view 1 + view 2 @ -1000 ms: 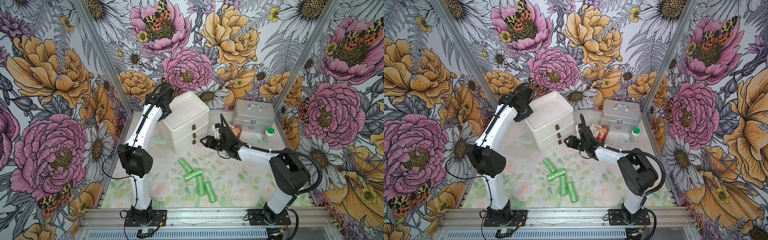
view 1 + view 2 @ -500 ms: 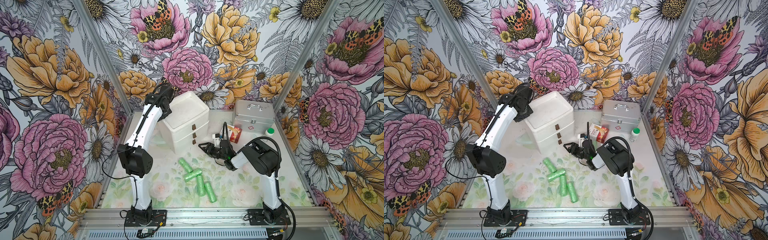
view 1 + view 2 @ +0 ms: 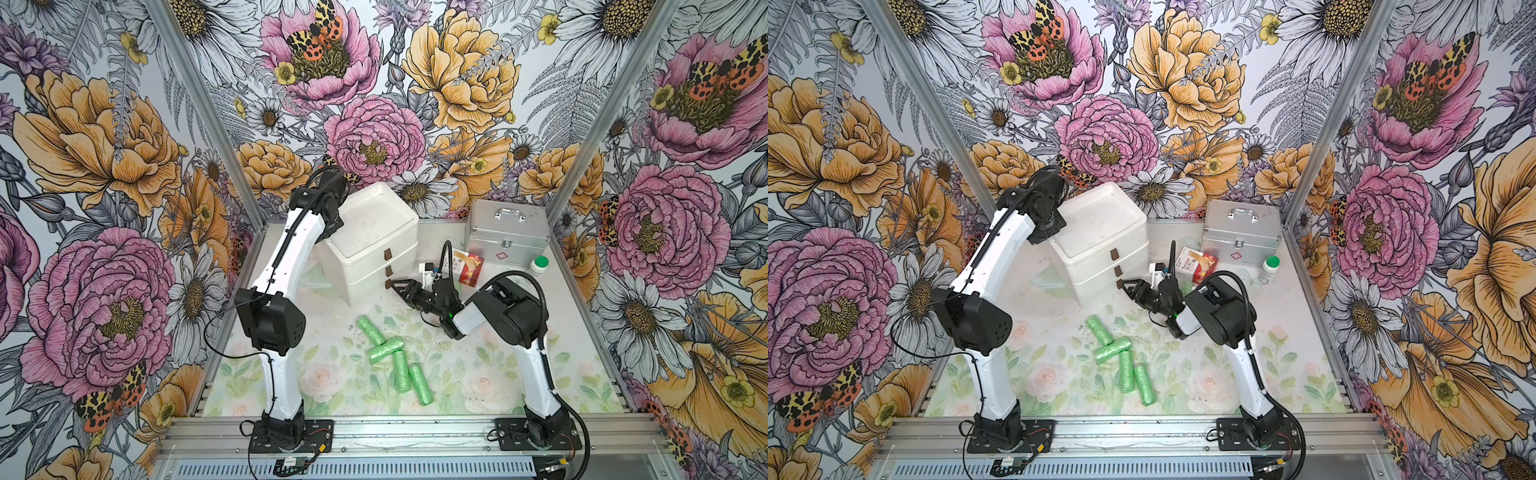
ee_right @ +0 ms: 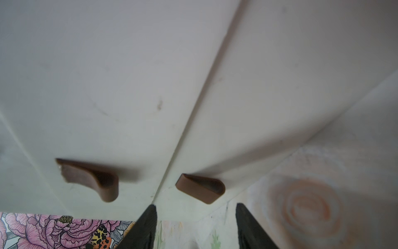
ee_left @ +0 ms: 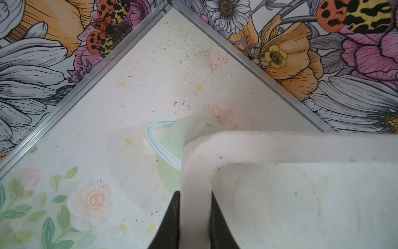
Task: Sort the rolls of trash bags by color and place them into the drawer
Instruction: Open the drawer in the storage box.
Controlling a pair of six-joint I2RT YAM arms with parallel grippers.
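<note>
Several light green rolls of trash bags [image 3: 384, 350] [image 3: 1112, 350] lie loose on the mat in front of the white drawer unit [image 3: 376, 232] [image 3: 1100, 224]. Its three drawers, each with a brown handle, look pushed in. My left gripper [image 5: 195, 215] is shut on the raised rim of the unit's top [image 5: 280, 144], at its far left corner. My right gripper [image 4: 195, 217] [image 3: 399, 286] is open and empty, low over the mat. It points at the lowest brown handle [image 4: 200, 190], a short gap away from it. The handle above [image 4: 90, 176] is off to one side.
A silver case [image 3: 505, 232] stands at the back right. A red and white carton [image 3: 467, 266] and a white bottle with a green cap [image 3: 539, 266] sit in front of it. Flowered walls close in the back and both sides.
My right arm has folded back at the elbow, and its gripper has come lower and turned to face the lowest handle. The left arm and the rolls have not moved.
</note>
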